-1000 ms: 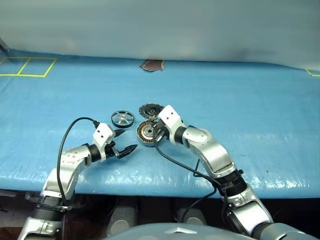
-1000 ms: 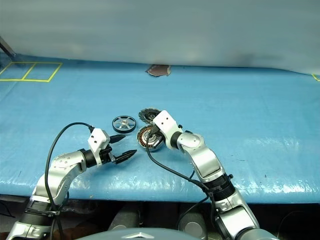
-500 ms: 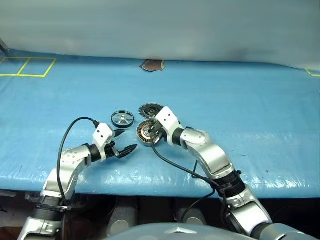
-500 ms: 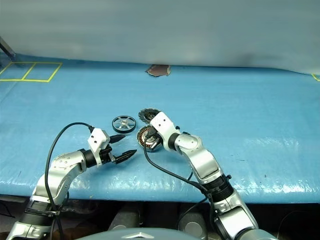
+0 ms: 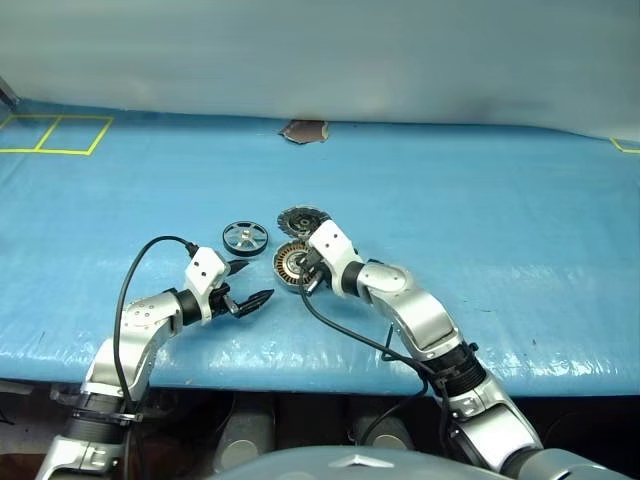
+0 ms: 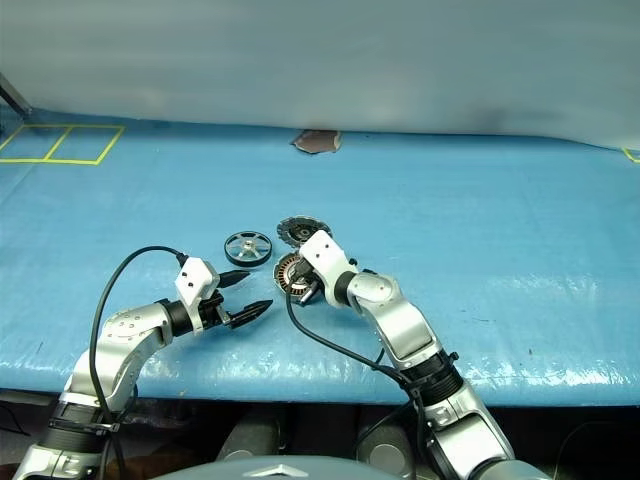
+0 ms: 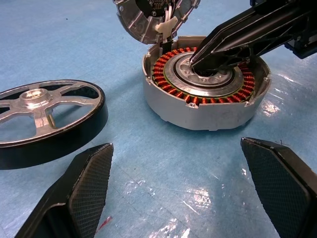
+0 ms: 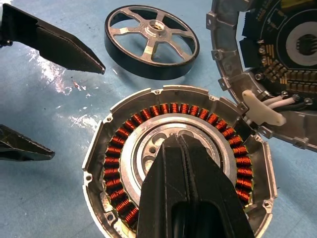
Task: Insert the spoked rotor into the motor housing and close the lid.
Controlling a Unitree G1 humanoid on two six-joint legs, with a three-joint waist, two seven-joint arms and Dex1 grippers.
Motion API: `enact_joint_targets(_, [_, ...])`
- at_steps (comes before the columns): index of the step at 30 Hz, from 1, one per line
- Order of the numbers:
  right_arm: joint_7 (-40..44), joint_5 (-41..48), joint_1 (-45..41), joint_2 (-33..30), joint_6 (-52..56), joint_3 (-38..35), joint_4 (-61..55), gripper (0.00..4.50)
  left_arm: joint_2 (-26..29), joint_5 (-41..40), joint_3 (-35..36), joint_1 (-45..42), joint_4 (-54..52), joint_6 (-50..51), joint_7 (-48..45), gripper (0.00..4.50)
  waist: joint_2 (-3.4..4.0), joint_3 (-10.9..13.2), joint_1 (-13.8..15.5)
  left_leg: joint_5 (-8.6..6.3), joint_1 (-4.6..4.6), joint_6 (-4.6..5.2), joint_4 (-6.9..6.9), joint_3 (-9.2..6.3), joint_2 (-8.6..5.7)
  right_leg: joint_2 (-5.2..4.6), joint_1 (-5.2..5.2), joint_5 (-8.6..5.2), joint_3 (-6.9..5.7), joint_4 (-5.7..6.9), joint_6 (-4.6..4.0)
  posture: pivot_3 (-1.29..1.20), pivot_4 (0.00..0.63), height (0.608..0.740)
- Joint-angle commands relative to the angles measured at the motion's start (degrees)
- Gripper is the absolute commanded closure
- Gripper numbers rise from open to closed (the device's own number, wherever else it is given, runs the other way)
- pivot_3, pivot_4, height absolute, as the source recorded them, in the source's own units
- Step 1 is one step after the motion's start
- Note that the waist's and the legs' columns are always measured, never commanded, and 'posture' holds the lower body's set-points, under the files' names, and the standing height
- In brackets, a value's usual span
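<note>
While the left gripper (image 5: 248,284) hangs nearest with its 2 fingers spread wide and empty, the right gripper (image 8: 184,148) has edged left onto the motor housing (image 7: 205,87), fingers pinched together over its hub. Beyond, the spoked rotor (image 5: 245,237) lies unseated far-left, the lid (image 5: 300,219) farthest.

surface: blue sheet (image 5: 520,230) | markings: yellow tape squares (image 5: 55,133) | backdrop: grey wall (image 5: 320,50)
</note>
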Motion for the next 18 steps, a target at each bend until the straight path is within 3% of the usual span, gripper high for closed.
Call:
enact_joint_targets(1, [-0.2, 0.7, 0.9, 0.5, 0.8, -0.8, 1.1, 4.48, 0.3, -0.2, 0.8, -0.3, -1.6, -0.8, -0.1, 0.00, 0.00, 0.0, 0.0, 0.00, 0.00, 0.00, 0.00, 0.00, 0.00, 0.00, 0.00, 0.00, 0.00, 0.00, 0.00, 0.00, 0.150, 0.740])
enact_joint_targets(18, [-1.4, 1.4, -1.0, 1.1, 1.1, -3.5, 2.3, 4.48, 0.3, -0.3, 0.8, -0.3, -1.6, -0.6, -0.4, 0.00, 0.00, 0.0, 0.1, 0.00, 0.02, -0.01, 0.02, -0.01, 0.00, 0.02, 0.03, 0.00, 0.00, 0.00, 0.00, 0.00, 0.150, 0.740])
